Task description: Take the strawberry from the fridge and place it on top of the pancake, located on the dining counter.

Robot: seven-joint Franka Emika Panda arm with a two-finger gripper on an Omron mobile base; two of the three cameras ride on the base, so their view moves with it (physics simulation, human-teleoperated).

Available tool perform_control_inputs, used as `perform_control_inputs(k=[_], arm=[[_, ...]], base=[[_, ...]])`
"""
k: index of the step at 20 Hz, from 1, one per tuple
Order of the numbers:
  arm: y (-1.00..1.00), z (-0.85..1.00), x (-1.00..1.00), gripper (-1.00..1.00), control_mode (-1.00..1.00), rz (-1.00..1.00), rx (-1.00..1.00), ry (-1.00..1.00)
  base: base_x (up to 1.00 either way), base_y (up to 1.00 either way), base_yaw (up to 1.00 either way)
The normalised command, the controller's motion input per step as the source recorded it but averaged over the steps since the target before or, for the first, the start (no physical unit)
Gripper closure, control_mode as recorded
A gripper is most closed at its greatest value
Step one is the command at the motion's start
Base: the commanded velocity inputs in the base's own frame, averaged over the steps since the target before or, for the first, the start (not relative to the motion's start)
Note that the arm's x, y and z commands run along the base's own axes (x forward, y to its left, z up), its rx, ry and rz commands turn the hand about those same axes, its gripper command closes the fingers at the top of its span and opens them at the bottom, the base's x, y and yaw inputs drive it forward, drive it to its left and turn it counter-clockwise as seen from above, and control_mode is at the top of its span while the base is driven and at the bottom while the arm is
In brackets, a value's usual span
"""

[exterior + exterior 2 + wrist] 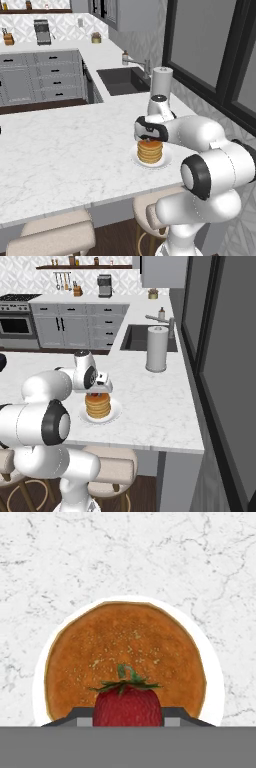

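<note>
Strawberry (127,706) is sitting between the gripper (127,716) fingertips, gripper grasping it right over the pancake (125,657) on the dining counter (60,150). Placing step; next, likely letting go and lifting clear.

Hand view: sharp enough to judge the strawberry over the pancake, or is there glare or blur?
Hand view: crisp, evenly lit, no glare; strawberry between the gripper tips, above the pancake. Left base view: arm hides the berry. Right base view: only a small red speck.

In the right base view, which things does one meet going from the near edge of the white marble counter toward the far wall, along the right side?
White plate carrying the stacked golden pancakes → tall white paper towel roll → dark sink basin with its grey faucet → small round jar.
</note>
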Motion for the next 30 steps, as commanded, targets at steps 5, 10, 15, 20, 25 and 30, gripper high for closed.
perform_control_inputs(k=[5,10,15,20,25,30], arm=[[0.0,0.0,0.0,-1.0,-1.0,0.0,0.0,0.0],[0.0,0.0,-0.02,-1.0,-1.0,0.0,0.0,-0.01],[0.0,0.18,0.0,-1.0,-1.0,0.0,0.0,-0.06],[0.01,0.51,-0.71,-1.0,-1.0,-0.03,-0.01,-0.11],[0.13,0.83,-1.0,-1.0,-1.0,-0.04,0.0,-0.13],[0.49,0.75,-1.0,-1.0,-1.0,-0.03,0.0,-0.02]], base=[[0.0,0.0,0.0],[0.0,0.0,0.0],[0.0,0.0,0.0],[0.0,0.0,0.0],[0.0,0.0,0.0],[0.0,0.0,0.0]])
